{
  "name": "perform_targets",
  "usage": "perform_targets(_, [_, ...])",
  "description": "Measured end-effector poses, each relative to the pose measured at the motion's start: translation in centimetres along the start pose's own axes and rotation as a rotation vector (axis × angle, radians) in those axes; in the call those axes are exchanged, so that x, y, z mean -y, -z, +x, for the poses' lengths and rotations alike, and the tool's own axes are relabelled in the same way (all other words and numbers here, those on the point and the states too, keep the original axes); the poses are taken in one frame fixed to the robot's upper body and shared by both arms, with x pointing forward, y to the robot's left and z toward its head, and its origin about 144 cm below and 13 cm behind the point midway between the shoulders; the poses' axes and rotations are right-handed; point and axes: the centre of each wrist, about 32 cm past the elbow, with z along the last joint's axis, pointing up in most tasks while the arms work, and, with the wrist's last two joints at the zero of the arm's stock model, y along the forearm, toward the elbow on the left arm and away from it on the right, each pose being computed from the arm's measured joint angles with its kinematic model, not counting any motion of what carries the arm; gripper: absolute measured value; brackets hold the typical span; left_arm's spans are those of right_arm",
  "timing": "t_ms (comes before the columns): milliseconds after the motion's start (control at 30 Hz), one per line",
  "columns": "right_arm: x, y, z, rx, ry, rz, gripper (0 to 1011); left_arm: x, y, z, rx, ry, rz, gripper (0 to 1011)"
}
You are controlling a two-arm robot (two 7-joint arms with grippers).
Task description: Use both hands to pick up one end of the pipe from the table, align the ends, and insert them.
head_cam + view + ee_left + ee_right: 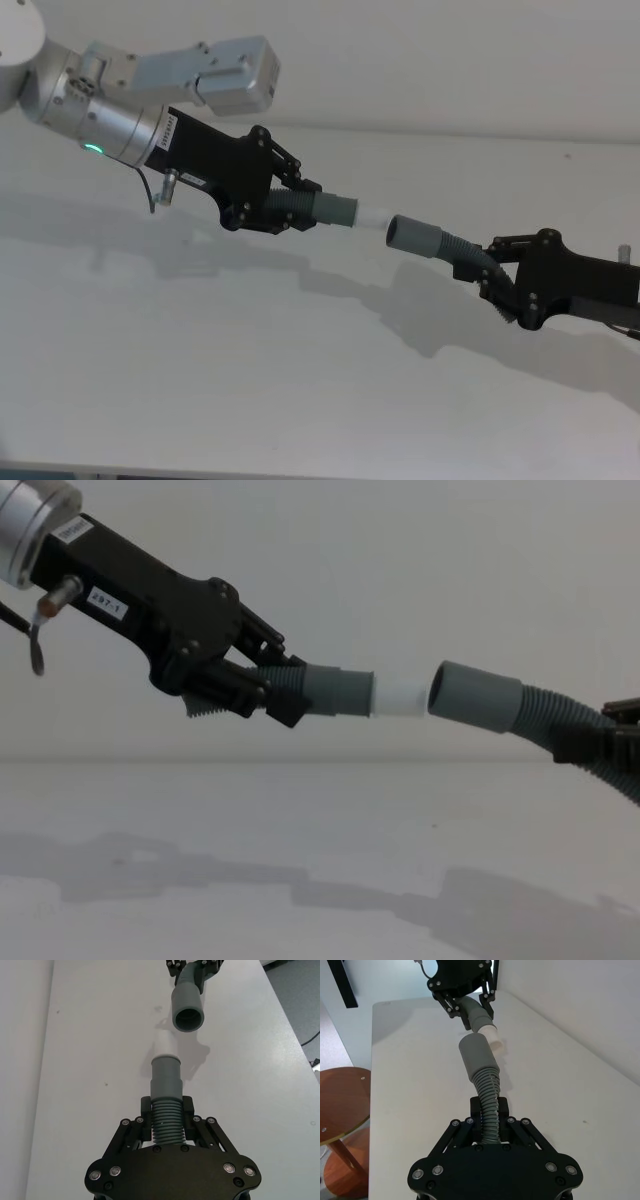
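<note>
Above the table [250, 380], the left gripper [298, 205] is closed on the ribs of one hose [335, 208] and the right gripper [488, 268] on the other hose [466, 249], with the spigot [372, 214] tip just at the open cuff [415, 236].

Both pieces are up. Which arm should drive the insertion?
Left, probably. The left gripper grips the spigot piece right behind its cuff, so the white spigot is held stiffly. The right gripper holds the socket piece further back on bent ribs, which may flex.
</note>
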Motion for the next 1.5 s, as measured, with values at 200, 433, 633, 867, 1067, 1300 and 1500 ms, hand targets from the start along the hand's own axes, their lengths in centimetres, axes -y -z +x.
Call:
perform_targets(200, [0.0, 0.0, 0.0, 0.000, 0.000, 0.000, 178, -0.1, -0.4, -0.2, 0.007, 0.001, -0.001, 339])
perform_targets(433, [0.0, 0.0, 0.0, 0.000, 0.000, 0.000, 178, -0.4, -0.7, -0.4, 0.009, 0.000, 0.002, 339])
perform_targets(633, [0.0, 0.0, 0.0, 0.000, 0.000, 0.000, 178, -0.7, -0.9, -0.8, 0.007, -0.004, 0.012, 339])
perform_targets(867, [0.0, 0.0, 0.0, 0.000, 0.000, 0.000, 178, -1.0, -0.9, -1.1, 0.002, -0.008, 0.020, 339])
perform_targets(1067, [0.0, 0.0, 0.0, 0.000, 0.000, 0.000, 178, -1.2, -1.0, -1.3, 0.002, -0.009, 0.023, 339])
perform_targets(1300, [0.0, 0.0, 0.0, 0.000, 0.000, 0.000, 178, -1.3, -1.2, -1.3, 0.008, -0.008, 0.022, 339])
perform_targets(1500, [0.0, 0.0, 0.0, 0.000, 0.000, 0.000, 178, -1.2, -1.6, -1.1, 0.020, -0.005, 0.017, 339])
